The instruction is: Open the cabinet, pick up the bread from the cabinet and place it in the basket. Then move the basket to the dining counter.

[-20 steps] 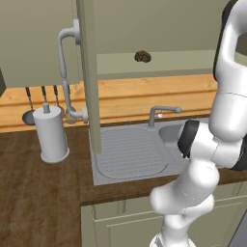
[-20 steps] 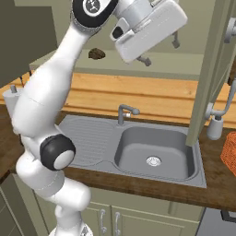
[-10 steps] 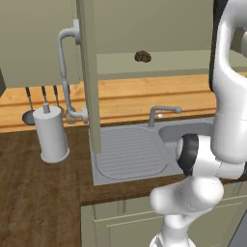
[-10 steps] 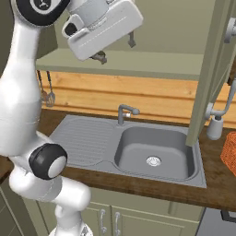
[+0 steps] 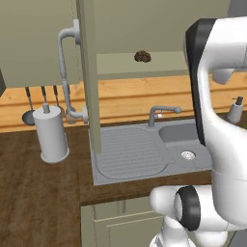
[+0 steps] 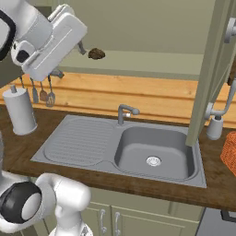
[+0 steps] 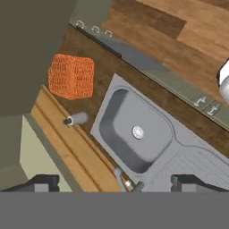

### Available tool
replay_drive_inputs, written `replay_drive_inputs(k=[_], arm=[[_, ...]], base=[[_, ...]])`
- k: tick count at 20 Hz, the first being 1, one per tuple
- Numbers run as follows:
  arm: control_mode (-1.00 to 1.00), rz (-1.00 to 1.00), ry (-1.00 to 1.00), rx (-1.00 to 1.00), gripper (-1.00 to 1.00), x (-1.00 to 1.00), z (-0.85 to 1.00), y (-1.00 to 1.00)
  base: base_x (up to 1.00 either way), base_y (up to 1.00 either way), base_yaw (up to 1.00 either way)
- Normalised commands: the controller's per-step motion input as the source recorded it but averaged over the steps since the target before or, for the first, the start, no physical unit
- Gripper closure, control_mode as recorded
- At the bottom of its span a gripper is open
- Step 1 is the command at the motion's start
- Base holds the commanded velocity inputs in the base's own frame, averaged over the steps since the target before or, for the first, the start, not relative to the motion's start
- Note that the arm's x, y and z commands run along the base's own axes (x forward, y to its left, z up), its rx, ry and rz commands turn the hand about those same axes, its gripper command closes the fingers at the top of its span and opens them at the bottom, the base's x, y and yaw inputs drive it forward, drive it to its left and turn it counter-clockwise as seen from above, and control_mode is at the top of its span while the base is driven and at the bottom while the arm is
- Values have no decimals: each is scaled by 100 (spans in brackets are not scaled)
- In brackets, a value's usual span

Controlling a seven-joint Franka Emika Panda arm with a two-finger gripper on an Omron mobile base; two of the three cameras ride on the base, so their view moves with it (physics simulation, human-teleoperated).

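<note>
A: How far along is the robot?

B: The sage-green cabinet door (image 5: pixel 88 72) with the curved grey bar handle is open. The small dark brown lumpy bread (image 5: pixel 142 57) sits on the shelf inside, not picked up. The tool (image 7: pixel 115 181) is wide and holds nothing.

A: And the rest?

B: The bright orange mesh basket (image 7: pixel 71 76) waits on the dark wood worktop (image 7: pixel 112 67) beside the grey steel sink (image 6: pixel 152 150). The open door stands near the reach.

I count one bread (image 5: pixel 142 56), one basket (image 7: pixel 71 76), one sink (image 6: pixel 152 152), one faucet (image 6: pixel 124 112), one paper towel roll (image 5: pixel 51 133) and four hanging utensils (image 6: pixel 42 93).
</note>
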Motion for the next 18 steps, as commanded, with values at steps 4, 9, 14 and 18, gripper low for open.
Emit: replay_drive_inputs(k=[4, 9, 14, 18], arm=[[-100, 59, -5, -31, -100, 0, -49, 74], [-100, 61, 4, -32, -100, 0, -9, 53], [-100, 54, 23, -47, -100, -4, 0, 45], [-100, 45, 31, -51, -100, 0, 1, 30]], base=[[0, 0, 0], [0, 0, 0], [0, 0, 0], [0, 0, 0]])
